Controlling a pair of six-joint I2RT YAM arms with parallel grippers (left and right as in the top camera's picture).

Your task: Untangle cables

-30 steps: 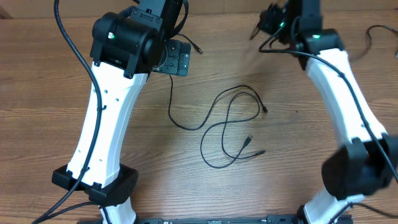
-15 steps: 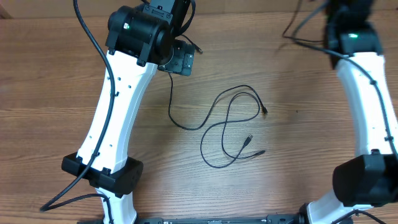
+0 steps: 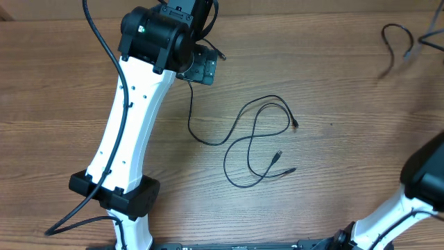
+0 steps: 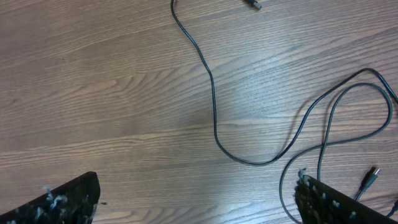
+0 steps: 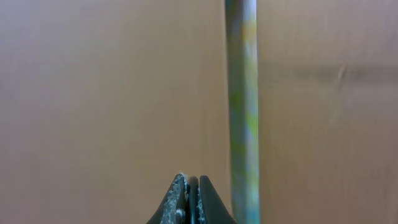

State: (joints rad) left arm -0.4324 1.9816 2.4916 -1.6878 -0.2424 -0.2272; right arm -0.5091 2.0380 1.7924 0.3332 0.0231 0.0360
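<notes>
Worktop [image 3: 333, 83]: wood grain, brown, seen from overhead.

Cables [image 3: 251, 138]: thin black cords lying flat on the worktop around its centre, loosely looped and crossing each other near the middle of the bunch. One long strand runs from the far side, just under the left end effector, toward the near side, bends at its lowest point and climbs right into a rounded loop. Three small plug ends [image 3: 279, 154] show on the right side of the bunch, apart from one another. A fourth plug end lies far, just right of the left end effector.

Left end effector [image 3: 198, 68]: at the far side, left of centre, above the far stretch of the long strand. In the left wrist view it [image 4: 196, 186] stands wide open; both fingers [image 4: 62, 202] sit at the lower corners with bare worktop between them, and the cable [image 4: 213, 99] curves past beyond them. Nothing held.

Right end effector [image 5: 190, 180]: outside the overhead view. In the right wrist view the fingers are pressed together, a thin dark cord visible between them. Background there is blurred tan with one pale greenish upright bar [image 5: 241, 106].

Blurred dark loop [image 3: 397, 35] at the far right corner; cannot tell what it belongs to.
</notes>
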